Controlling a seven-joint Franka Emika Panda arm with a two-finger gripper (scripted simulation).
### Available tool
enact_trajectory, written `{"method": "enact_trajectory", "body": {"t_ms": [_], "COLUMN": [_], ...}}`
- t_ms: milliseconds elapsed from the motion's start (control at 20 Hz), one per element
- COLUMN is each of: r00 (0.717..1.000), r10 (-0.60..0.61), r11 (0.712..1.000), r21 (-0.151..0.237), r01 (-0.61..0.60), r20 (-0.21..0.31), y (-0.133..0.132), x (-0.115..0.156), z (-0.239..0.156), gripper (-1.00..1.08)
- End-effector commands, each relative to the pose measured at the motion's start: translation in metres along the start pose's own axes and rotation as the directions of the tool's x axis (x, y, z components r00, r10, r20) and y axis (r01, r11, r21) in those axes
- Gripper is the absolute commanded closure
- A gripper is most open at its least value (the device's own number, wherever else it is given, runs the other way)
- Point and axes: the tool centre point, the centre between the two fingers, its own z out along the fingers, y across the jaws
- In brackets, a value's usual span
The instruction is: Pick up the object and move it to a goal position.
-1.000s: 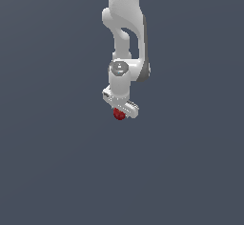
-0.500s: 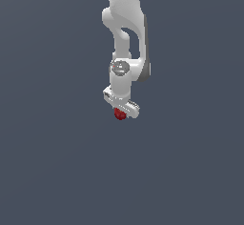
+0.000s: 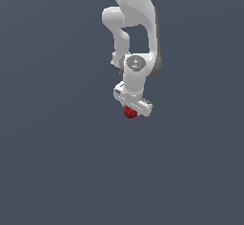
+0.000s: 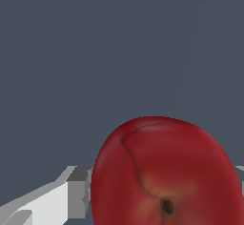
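Observation:
The object is a small dark red roundish lump (image 3: 129, 112), seen in the exterior view just under the white gripper bar. My gripper (image 3: 131, 110) is shut on it and hangs from the white arm near the middle of that view. In the wrist view the red object (image 4: 162, 176) fills the lower part of the picture, with a crease and a dark dimple on its skin. One grey-white finger (image 4: 76, 190) presses against its side; the other finger is mostly hidden behind it.
A plain dark grey-blue surface (image 3: 57, 162) fills the background in both views. No other objects, edges or goal marker show.
The arm and the held red object have shifted very slightly toward the exterior view's right. The grip is unchanged.

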Motion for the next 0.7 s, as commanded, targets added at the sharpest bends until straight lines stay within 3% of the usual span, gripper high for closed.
{"method": "enact_trajectory", "body": {"t_ms": [0,650], "r00": [1.0,1.0], "r10": [-0.001,0.0], "r11": [1.0,1.0], "r21": [0.002,0.001], "r01": [0.001,0.0], "r20": [-0.002,-0.002], "y": [-0.021,-0.129], "x": [-0.011,-0.069], "z": [-0.012,-0.07], "gripper": [1.08,1.08]}}
